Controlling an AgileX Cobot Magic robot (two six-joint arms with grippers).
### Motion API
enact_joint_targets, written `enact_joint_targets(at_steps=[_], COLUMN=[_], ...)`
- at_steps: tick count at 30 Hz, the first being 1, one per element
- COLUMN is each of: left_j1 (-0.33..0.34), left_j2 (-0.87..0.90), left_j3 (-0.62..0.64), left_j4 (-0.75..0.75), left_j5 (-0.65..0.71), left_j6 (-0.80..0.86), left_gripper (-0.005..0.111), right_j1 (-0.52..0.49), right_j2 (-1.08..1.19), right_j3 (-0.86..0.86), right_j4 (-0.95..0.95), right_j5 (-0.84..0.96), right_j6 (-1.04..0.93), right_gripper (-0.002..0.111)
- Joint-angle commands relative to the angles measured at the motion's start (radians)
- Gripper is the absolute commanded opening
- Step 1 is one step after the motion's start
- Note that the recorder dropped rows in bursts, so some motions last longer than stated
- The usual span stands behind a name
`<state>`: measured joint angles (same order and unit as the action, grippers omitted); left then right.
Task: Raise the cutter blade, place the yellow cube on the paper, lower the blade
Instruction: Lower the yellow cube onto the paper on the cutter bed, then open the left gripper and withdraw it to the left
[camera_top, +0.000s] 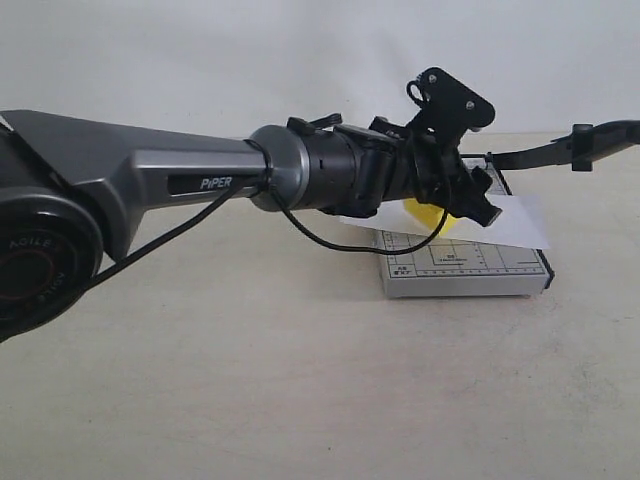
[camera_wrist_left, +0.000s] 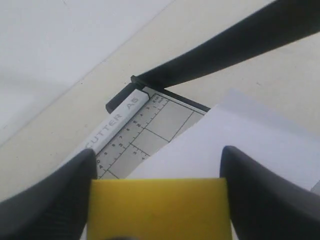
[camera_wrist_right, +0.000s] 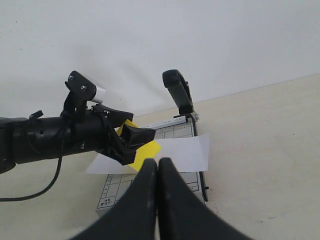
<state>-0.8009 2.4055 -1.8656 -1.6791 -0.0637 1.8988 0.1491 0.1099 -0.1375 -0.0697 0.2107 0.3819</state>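
Note:
My left gripper (camera_wrist_left: 157, 152) is shut on the yellow cube (camera_wrist_left: 157, 207), whose sides sit against both fingers. The cube (camera_top: 425, 213) is held low over the white paper (camera_top: 515, 220), which lies across the grey gridded cutter board (camera_top: 465, 265); I cannot tell whether the two touch. The black cutter blade (camera_top: 555, 152) stands raised off the board, with its handle end (camera_wrist_right: 177, 90) up in the air. My right gripper (camera_wrist_right: 158, 167) is shut on nothing, hanging back from the board's near end. The left gripper (camera_wrist_right: 132, 140) and cube (camera_wrist_right: 147, 150) show beyond it.
The left arm (camera_top: 200, 175) stretches across the beige tabletop (camera_top: 300, 380) from the left. Its black cable (camera_top: 330, 235) loops down beside the board. A pale wall (camera_top: 300, 60) stands behind the table.

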Motion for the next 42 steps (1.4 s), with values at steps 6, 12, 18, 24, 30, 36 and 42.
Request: enact_joint_targets(at_steps=[6,12,18,24,30,36,42], left_j1=[0.000,0.000,0.000,0.000,-0.002,-0.002,-0.002], left_j2=[-0.009,-0.009,-0.009,-0.011,-0.080,-0.161,-0.230], left_j3=[-0.002,-0.002,-0.024,-0.078,-0.081,-0.049,0.072], left_j4=[-0.004,-0.006,-0.006,-0.006,-0.006,-0.008,-0.008], left_j5=[0.125,0.093,0.057,0.071,0.081,0.015,0.069], left_j6=[0.010,0.001,0.001,0.001,-0.008,-0.187,-0.252], left_gripper=[0.018,0.060,0.090,0.096,0.096,0.079,0.017], right_j1=[0.000,0.000,0.000,0.000,0.000,0.000,0.000], right_j2=[-0.007,-0.007,-0.007,-0.007,-0.007,-0.007,-0.007], right_j3=[-0.006,-0.006,-0.006,-0.006,-0.006,-0.006,-0.006], right_j4=[-0.010,-0.010,-0.010,-0.010,-0.010,-0.010,-0.010], right_j5=[-0.006,-0.006,-0.006,-0.006,-0.006,-0.006,-0.006], right_j6=[0.001,0.001,0.001,0.001,0.001,0.001,0.001], right_gripper=[0.000,0.000,0.000,0.000,0.000,0.000,0.000])
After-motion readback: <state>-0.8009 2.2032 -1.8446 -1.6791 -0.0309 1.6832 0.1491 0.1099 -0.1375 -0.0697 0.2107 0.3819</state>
